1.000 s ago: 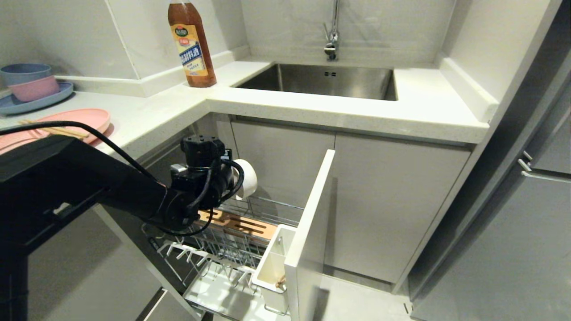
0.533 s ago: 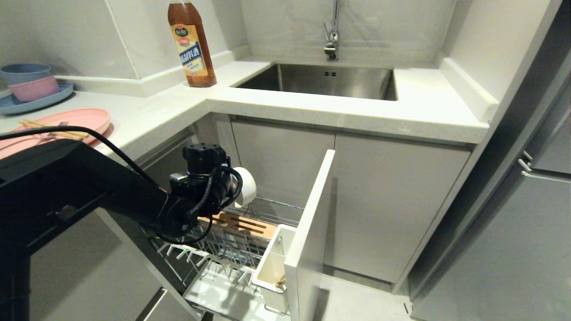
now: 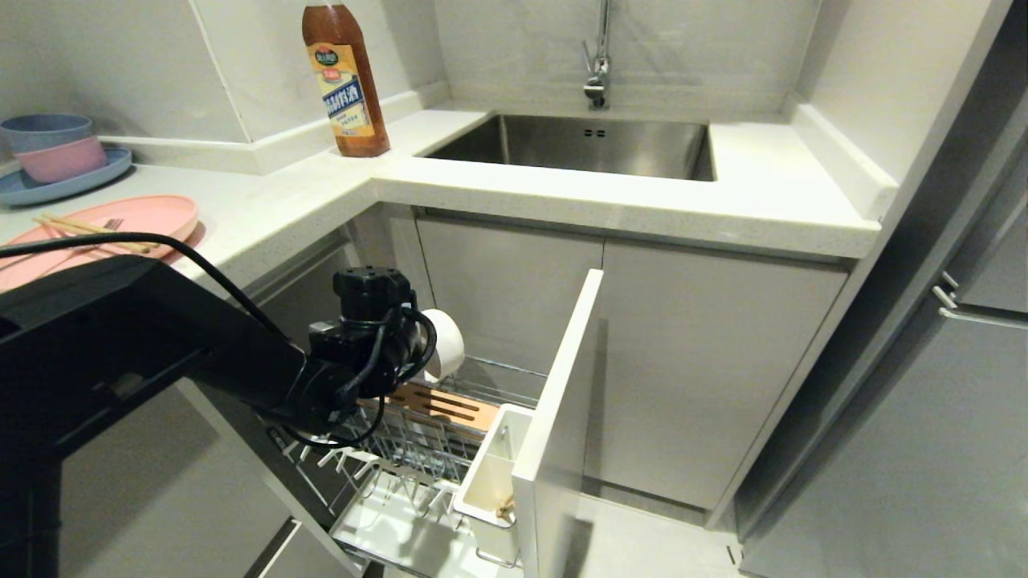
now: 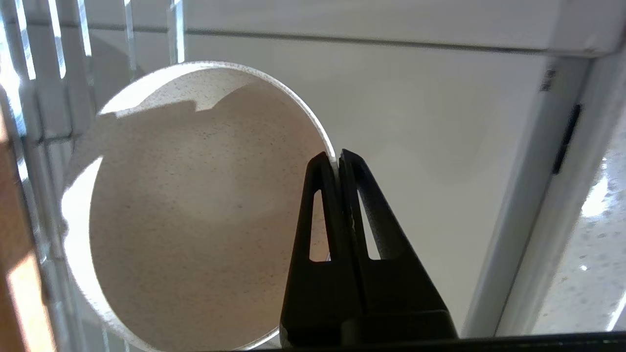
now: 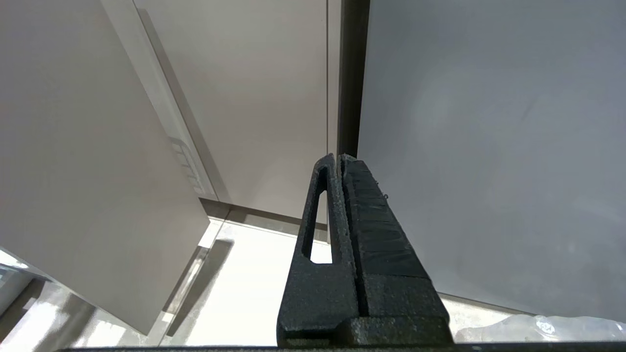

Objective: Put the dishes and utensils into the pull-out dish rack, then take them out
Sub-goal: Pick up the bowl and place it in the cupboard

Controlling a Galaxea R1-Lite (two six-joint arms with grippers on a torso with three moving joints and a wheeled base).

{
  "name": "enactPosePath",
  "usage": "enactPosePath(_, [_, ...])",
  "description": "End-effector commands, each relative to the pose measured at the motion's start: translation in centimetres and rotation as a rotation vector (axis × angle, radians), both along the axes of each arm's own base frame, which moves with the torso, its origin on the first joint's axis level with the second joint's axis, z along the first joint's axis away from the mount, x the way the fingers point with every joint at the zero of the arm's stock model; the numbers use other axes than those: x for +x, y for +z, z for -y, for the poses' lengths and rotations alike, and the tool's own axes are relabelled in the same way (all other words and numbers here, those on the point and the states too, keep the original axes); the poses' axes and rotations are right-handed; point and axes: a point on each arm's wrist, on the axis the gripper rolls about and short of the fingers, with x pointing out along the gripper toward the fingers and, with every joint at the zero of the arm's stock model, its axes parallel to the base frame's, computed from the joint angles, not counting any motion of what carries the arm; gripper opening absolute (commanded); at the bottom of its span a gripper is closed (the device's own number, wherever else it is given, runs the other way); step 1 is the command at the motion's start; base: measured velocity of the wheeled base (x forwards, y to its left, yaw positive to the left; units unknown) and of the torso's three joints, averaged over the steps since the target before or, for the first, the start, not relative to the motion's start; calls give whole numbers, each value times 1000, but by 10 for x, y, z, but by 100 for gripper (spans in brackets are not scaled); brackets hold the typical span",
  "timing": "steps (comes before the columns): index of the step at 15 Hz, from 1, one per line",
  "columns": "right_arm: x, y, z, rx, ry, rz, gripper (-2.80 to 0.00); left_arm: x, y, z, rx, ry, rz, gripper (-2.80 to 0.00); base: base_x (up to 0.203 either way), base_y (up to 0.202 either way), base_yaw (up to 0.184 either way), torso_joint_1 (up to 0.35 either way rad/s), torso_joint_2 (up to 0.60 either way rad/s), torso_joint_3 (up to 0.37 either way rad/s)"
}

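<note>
Now | left hand [image 4: 338, 156] clamped on bowl [image 4: 195, 205] rim | above dish rack [image 3: 418, 449] | right hand [image 5: 340, 159] closed

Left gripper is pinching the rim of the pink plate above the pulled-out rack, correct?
Not the plate. The left gripper is shut on the rim of the cream bowl, as the left wrist view shows; the pink plate lies on the counter.

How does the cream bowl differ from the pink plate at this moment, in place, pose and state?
The cream bowl hangs on its side above the wire rack, while the pink plate lies flat on the counter. The left gripper pinches the bowl's rim with shut fingers; nothing grips the plate. The bowl is empty; the plate carries chopsticks. Both are round dishes.
</note>
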Motion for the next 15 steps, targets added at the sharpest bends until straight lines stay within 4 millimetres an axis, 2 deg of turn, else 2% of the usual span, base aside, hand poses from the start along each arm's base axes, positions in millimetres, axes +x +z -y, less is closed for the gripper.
enactPosePath(1, [0,0,0,0,1,-2,-280,0,-4,3,-13,-5,-7,-280,0,0,0,0,0,0])
enactPosePath(6, [0,-1,0,0,1,-2,-280,1,-11,5,-54,-27,-22,-280,0,0,0,0,0,0])
enactPosePath(15, [0,-1,0,0,-1,-2,-280,3,-13,6,-54,-27,-16,-280,0,0,0,0,0,0])
